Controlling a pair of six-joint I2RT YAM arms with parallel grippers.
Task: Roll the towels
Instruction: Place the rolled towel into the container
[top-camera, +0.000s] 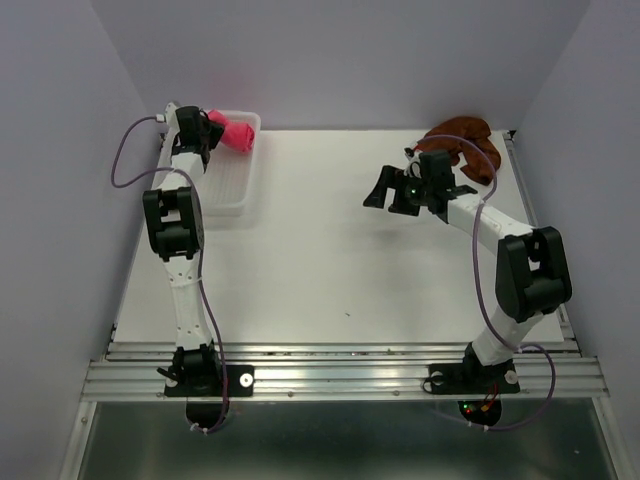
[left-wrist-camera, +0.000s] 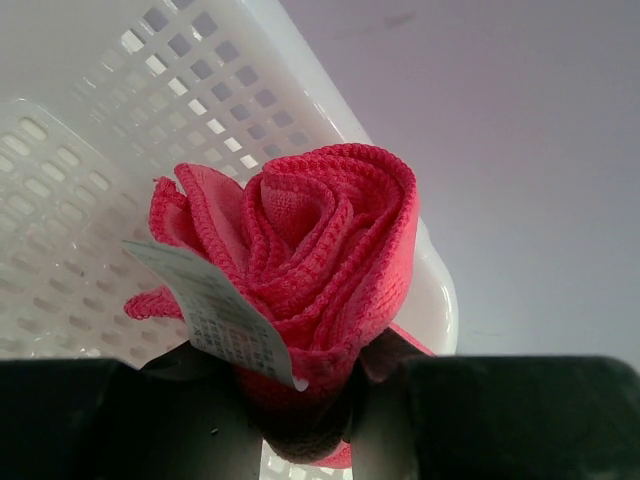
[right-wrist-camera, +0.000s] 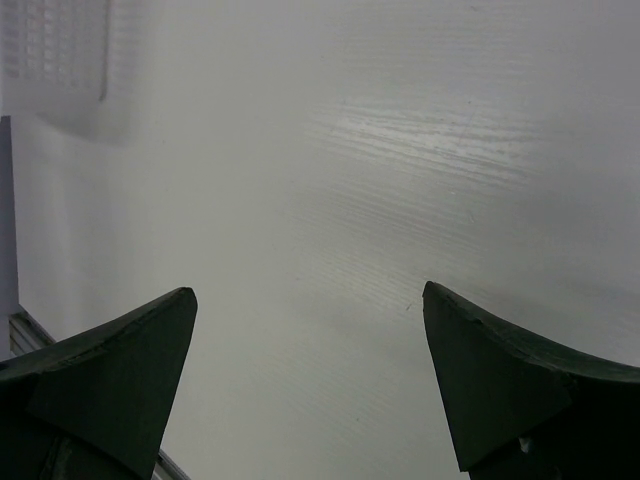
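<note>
The left gripper (left-wrist-camera: 300, 420) clamps the rolled pink towel (left-wrist-camera: 310, 250) over the basket (left-wrist-camera: 100, 120), far left: half done. The brown towel (top-camera: 468, 140) lies crumpled far right, unrolled. The right gripper (right-wrist-camera: 310, 380) stands wide, empty.

Left arm (top-camera: 186, 300) & right arm (top-camera: 487, 226): white tube links w/ bulky black joint housings. Thin purple cable (top-camera: 113, 165) loops along ea. Black base plates (top-camera: 215, 380) at btm; small red + green lights (top-camera: 472, 407) by the right one. Right gripper (top-camera: 392, 195) black; fingers (right-wrist-camera: 110, 370) dark wedges w/ pointed tips.
</note>
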